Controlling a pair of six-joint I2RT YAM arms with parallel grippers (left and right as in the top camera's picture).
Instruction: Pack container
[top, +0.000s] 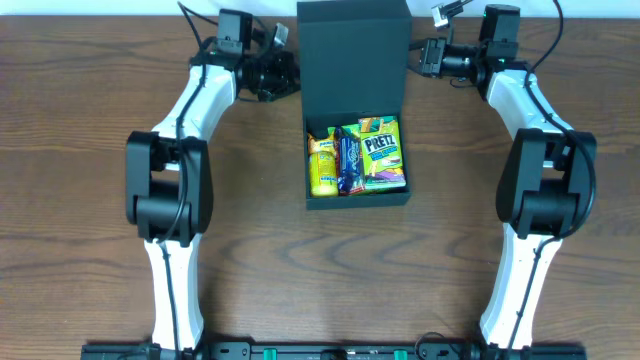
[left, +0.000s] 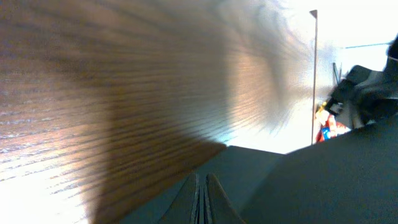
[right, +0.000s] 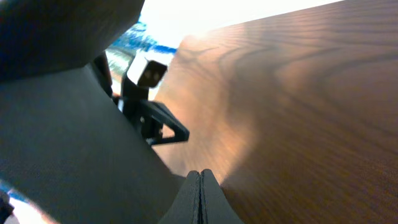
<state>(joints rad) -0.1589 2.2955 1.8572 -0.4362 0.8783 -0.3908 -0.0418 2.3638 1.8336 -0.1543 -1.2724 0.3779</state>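
Observation:
The container (top: 358, 200) is a dark square box, open, with its flap lid (top: 355, 60) standing up at the far side. Inside lie a yellow packet (top: 322, 165), a dark blue packet (top: 348, 162) and a green Pretz box (top: 382, 152). My left gripper (top: 290, 75) is shut, its tips at the lid's left edge; in the left wrist view the closed fingers (left: 202, 177) point at the dark lid (left: 323, 180). My right gripper (top: 418, 55) is shut at the lid's right edge; in the right wrist view its fingers (right: 200, 173) sit beside the lid (right: 62, 137).
The box stands on a brown wooden table (top: 100, 250). The table's far edge runs just behind both grippers. Cables trail off the wrists at the back. The other arm (right: 152, 118) shows past the lid in the right wrist view.

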